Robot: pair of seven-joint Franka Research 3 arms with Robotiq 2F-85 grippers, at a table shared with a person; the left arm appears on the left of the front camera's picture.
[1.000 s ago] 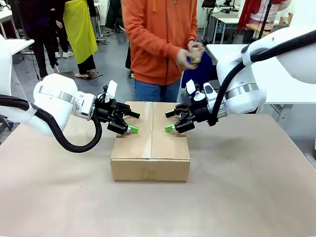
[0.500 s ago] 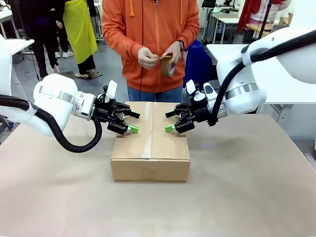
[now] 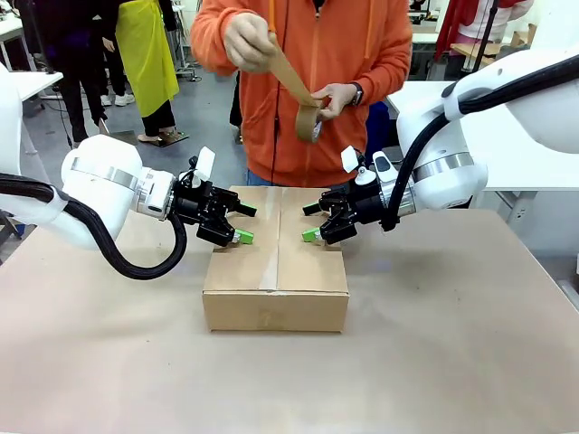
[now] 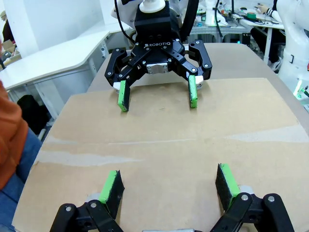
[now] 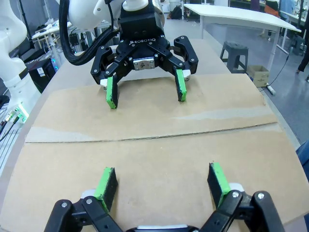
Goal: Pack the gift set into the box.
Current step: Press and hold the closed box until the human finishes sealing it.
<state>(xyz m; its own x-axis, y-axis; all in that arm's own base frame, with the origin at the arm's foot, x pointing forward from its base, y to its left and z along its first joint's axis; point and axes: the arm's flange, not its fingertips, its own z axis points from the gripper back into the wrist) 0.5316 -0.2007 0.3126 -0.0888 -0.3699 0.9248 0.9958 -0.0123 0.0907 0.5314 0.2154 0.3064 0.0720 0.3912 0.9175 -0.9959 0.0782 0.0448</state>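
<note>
Two flaps lie shut on the cardboard box (image 3: 276, 260). Above its top, the left gripper (image 3: 242, 223) and right gripper (image 3: 312, 221), marked ROBOTIQ, face each other, fingers spread. Behind the box, a person stretches brown tape (image 3: 291, 80).

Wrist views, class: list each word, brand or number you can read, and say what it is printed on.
"ROBOTIQ": on the black body of the right gripper, seen from the left wrist.
"ROBOTIQ": on the black body of the left gripper, seen from the right wrist.
The box bears no readable print.
</note>
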